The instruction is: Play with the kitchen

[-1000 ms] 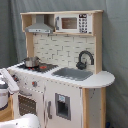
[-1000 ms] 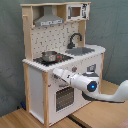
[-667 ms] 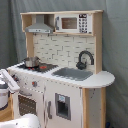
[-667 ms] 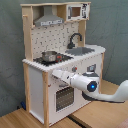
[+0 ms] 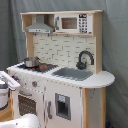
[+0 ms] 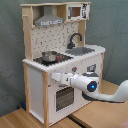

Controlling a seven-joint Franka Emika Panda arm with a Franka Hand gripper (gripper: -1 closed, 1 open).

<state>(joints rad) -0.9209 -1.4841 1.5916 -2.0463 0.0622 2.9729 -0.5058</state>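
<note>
Toy kitchen (image 6: pixel 37 90) stands on wood floor (image 6: pixel 20 119), grey curtain (image 6: pixel 112 25) behind. Small pot (image 6: pixel 49 56) on stovetop, sink (image 5: pixel 74 73) beside it, black faucet (image 5: pixel 84 58) at sink's 1 o'clock in first exterior view. Gripper (image 6: pixel 54 77) at oven front, near knobs; finger spacing seemingly hidden, cannot tell.

Kitchen (image 5: pixel 70 95) white, light wood; faucet (image 5: pixel 85 58) black; sink (image 6: pixel 80 51) grey.
</note>
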